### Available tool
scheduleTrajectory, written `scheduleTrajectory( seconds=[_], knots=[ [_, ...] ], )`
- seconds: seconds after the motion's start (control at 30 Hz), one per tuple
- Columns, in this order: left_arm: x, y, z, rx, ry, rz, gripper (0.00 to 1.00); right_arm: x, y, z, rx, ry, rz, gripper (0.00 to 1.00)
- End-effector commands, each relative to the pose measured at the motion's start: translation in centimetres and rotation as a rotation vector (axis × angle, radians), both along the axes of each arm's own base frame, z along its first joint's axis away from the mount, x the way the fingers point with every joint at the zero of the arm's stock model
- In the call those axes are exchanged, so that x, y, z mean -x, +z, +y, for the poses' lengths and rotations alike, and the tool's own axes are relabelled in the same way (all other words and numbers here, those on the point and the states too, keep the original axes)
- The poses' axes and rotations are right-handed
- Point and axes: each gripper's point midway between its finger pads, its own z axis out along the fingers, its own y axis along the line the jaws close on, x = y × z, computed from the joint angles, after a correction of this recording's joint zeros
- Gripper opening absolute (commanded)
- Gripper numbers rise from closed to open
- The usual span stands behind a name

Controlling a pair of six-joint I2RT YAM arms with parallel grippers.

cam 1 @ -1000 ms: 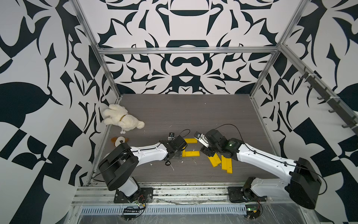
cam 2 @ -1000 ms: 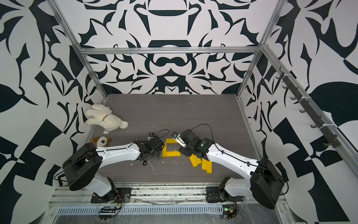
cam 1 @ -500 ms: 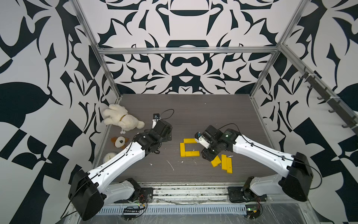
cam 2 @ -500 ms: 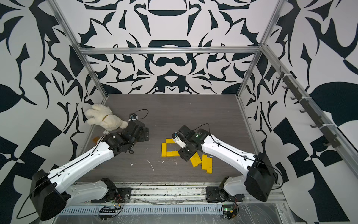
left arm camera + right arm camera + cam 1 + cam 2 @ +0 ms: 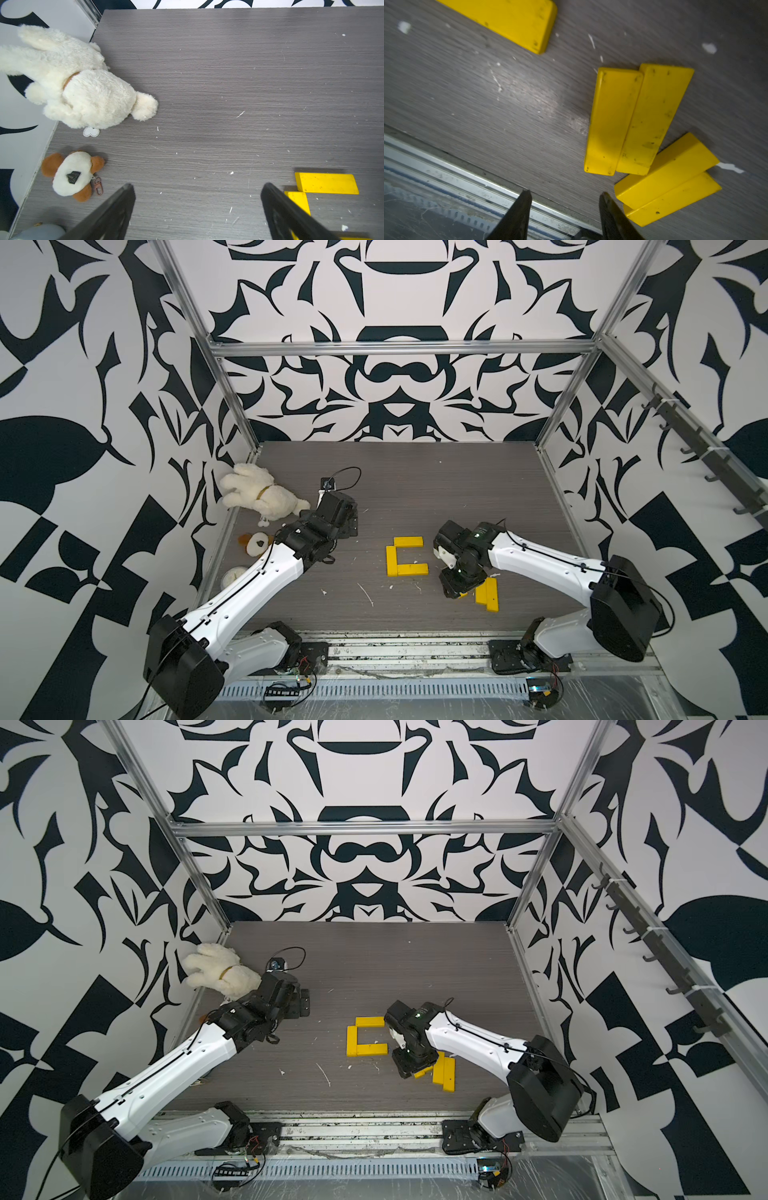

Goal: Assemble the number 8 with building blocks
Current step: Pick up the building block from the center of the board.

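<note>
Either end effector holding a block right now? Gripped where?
Nothing is held. The left end effector is open over the table; the right end effector is open and empty near the loose yellow blocks.

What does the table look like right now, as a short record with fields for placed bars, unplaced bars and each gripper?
Placed: three flat yellow rectangular bars forming a C, open toward the right arm
Unplaced: four loose yellow bars clustered, some overlapping
Left gripper: open, empty, over grey wood-grain table near white plush toy
Right gripper: open, empty, at the loose yellow bars
Progress: three of seven segments laid
</note>
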Motion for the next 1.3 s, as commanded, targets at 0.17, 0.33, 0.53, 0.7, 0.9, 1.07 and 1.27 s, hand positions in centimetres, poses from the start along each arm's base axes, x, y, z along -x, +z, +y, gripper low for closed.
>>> scheduleTrajectory(
  seconds=[0.17, 0.33, 0.53, 0.7, 0.9, 1.07, 1.27],
  knots=[
    [-0.1, 0.5, -0.1, 0.01, -0.011, -0.008, 0.99, -0.6, -1.7, -1.3, 0.087, -0.03, -0.023, 0.56],
    [-0.2, 1.0, -0.3, 0.009, -0.01, -0.006, 0.99, -0.9, -3.2, -0.7, 0.063, -0.019, -0.011, 0.57],
    [-0.4, 1.4, -0.4, 0.013, -0.011, -0.01, 0.99, -1.3, -4.5, -0.5, 0.054, -0.049, 0.013, 0.57],
    [-0.6, 1.4, -0.5, 0.011, -0.015, -0.01, 0.99, -1.1, -5.1, -0.3, 0.06, -0.046, 0.039, 0.55],
    [-0.7, 1.3, -0.7, 0.015, -0.021, -0.01, 0.99, -1.3, -4.4, -0.3, 0.051, -0.05, 0.016, 0.52],
    [-0.9, 1.0, -1.1, 0.022, -0.031, -0.005, 0.99, -2.2, -3.7, -0.3, 0.066, -0.065, -0.021, 0.51],
    [-1.3, 1.1, -1.5, 0.019, -0.052, -0.014, 0.99, -2.7, -4.0, -1.0, 0.104, -0.122, -0.056, 0.43]
  ],
)
